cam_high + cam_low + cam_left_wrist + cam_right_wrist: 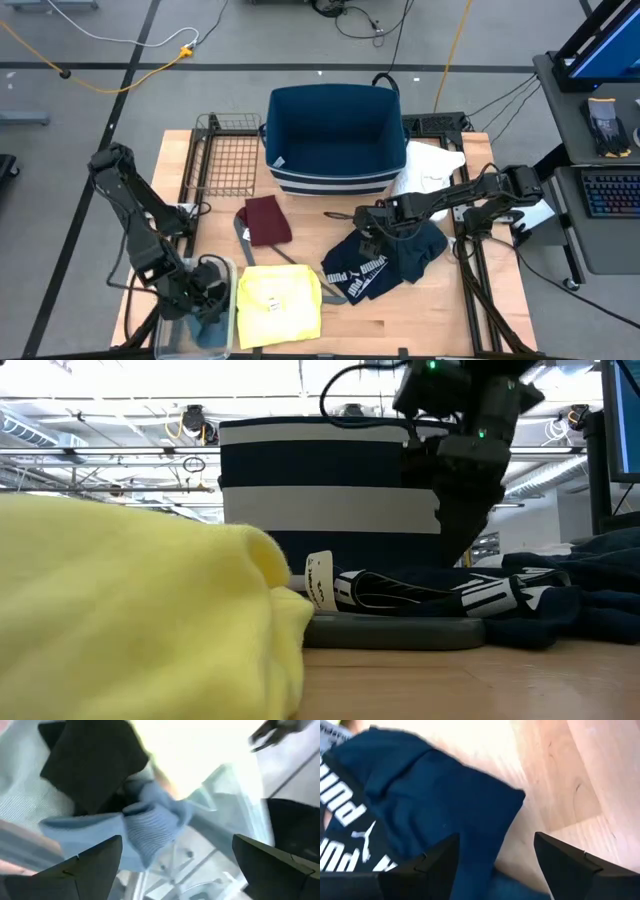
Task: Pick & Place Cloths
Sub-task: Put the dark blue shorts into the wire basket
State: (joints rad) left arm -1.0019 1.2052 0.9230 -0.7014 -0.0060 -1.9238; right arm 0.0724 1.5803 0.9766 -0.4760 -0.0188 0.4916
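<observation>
Wooden tabletop (pixel 400 320) carries my cloths: yellow T-shirt (pixel 279 302), maroon piece (pixel 268 220), navy lettered fabric (pixel 375 265) under my spread, empty right gripper (pixel 366 228); left gripper (pixel 207 290) gapes over grey-blue cloth (pixel 150 827).

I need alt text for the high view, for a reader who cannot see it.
Two dark arms work over a wooden table: the left gripper above a clear bin, the right gripper over navy lettered fabric.
</observation>
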